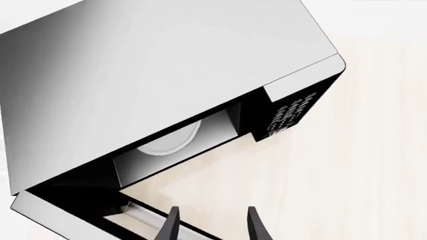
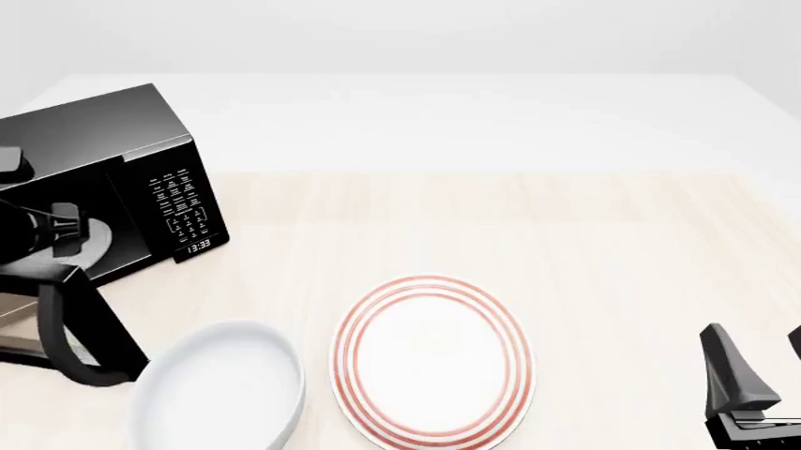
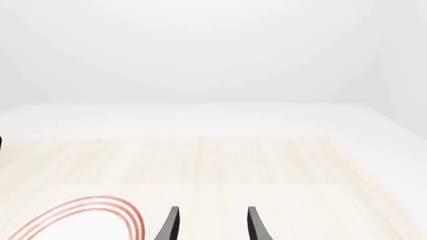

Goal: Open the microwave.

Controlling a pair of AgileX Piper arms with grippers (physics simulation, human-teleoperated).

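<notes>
Standing at the far left of the desk (image 2: pixel 601 234), the black microwave (image 2: pixel 113 169) had its door (image 1: pixel 60 212) swung well open, and the left wrist view looked into the cavity at the round light-grey turntable (image 1: pixel 167 142), with the white-labelled keypad (image 2: pixel 179 202) just beside the opening. The left tool (image 1: pixel 211 225) hovered just off the door's edge, fingers spread and gripping nothing. The right tool (image 3: pixel 211 225) hung over bare wood near the right front edge, likewise parted and empty. A red-ringed plate (image 2: pixel 432 361) and a white bowl (image 2: pixel 219 394) lay side by side at the front.
</notes>
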